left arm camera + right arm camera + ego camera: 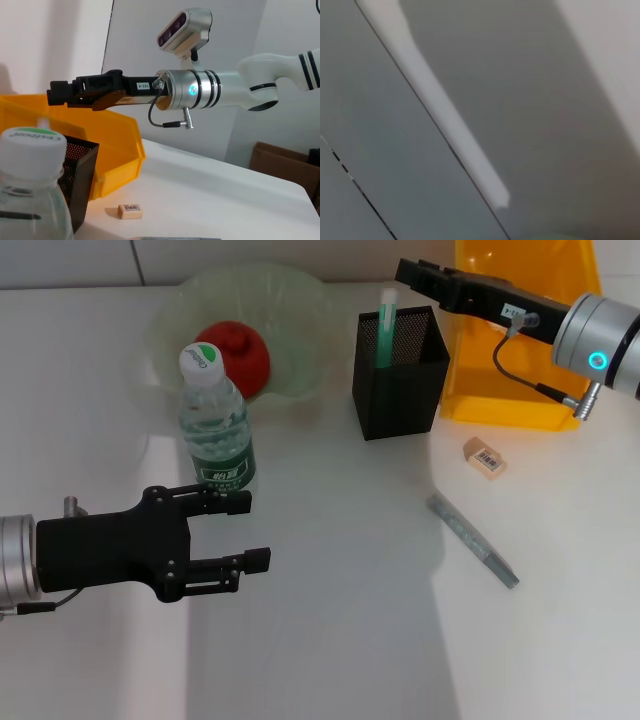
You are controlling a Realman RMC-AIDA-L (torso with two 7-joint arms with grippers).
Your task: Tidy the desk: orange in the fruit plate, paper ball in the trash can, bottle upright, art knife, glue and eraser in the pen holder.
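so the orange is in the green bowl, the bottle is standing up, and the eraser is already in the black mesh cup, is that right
Not quite. The eraser lies on the table beside the black mesh cup, as the head view shows. The orange is in the green bowl; the bottle stands upright.

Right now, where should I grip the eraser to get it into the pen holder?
The eraser lies flat on the desk, clear of the art knife. Come straight down with the right gripper and pinch across its two long sides, probably the narrower span.

We see the white desk brightly lit, with a broad soft shadow from twelve to six o'clock in the head view. The right wrist view shows mostly plain surfaces with clear seam lines, and the bottle at seven o'clock in the left wrist view is out of focus.
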